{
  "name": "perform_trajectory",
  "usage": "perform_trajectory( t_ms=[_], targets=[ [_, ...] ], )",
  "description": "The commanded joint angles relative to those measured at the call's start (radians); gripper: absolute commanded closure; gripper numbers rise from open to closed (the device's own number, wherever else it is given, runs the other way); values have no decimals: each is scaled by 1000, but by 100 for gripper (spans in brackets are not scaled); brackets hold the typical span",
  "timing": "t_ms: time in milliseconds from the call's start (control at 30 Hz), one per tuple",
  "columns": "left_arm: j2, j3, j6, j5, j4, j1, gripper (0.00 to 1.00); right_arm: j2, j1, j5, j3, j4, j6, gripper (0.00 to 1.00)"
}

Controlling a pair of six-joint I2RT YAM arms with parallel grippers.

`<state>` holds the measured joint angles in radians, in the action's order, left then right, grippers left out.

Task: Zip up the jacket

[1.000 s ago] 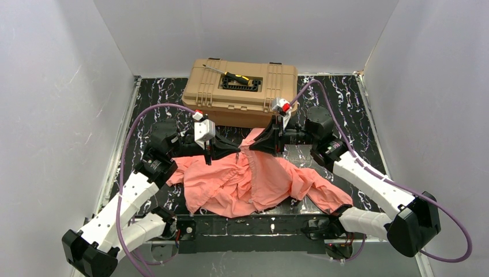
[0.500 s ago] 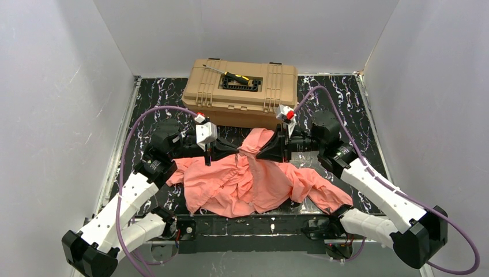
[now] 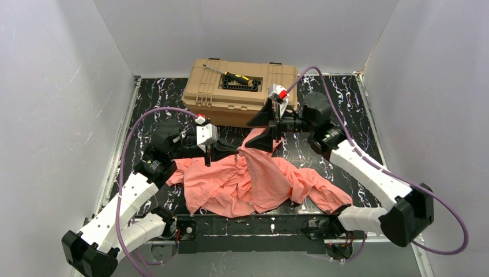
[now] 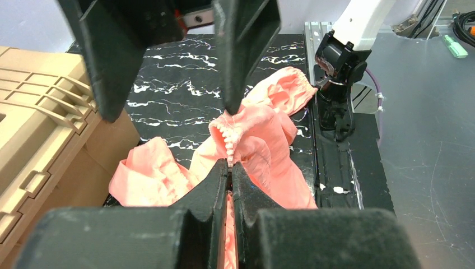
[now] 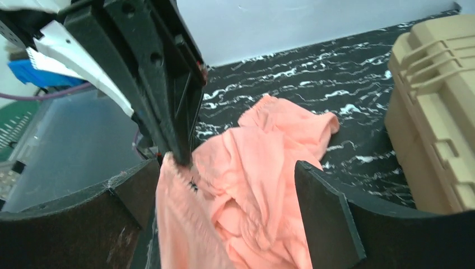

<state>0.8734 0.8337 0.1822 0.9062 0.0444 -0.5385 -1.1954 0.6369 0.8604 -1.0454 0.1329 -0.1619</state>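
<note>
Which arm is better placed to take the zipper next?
Right. The right gripper hangs open over the zipper teeth, free to close; the left gripper is shut on the jacket, anchoring it.

At the bottom centre of the frame we see the left claw (image 4: pixel 230 171) pinched tight on the salmon-pink jacket (image 4: pixel 263 151), its two dark fingers pressed together over a row of zipper teeth (image 4: pixel 228 139) running up from them. Above, the right claw (image 4: pixel 171 109) hangs with fingers spread wide, the right-hand tip touching the fabric's raised fold. A tan toolbox (image 4: pixel 33 129) fills the left edge on the black marbled counter (image 4: pixel 179 67). An arm base (image 4: pixel 336 61) stands at upper right.
</note>
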Motion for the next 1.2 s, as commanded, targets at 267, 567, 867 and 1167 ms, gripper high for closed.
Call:
perform_trajectory(
  t_ms=[267,567,867,1167],
  targets=[
    [-23,43,0,5,-2,5,100,-83,93,31,170,618,-347,14],
    [-21,49,-15,7,8,5,100,20,95,-25,255,541,-311,14],
    [-22,52,-23,11,10,5,100,-22,111,-20,213,442,-239,21],
    [-28,48,-15,8,-1,5,100,-12,112,-33,182,363,-184,50]
  ],
)
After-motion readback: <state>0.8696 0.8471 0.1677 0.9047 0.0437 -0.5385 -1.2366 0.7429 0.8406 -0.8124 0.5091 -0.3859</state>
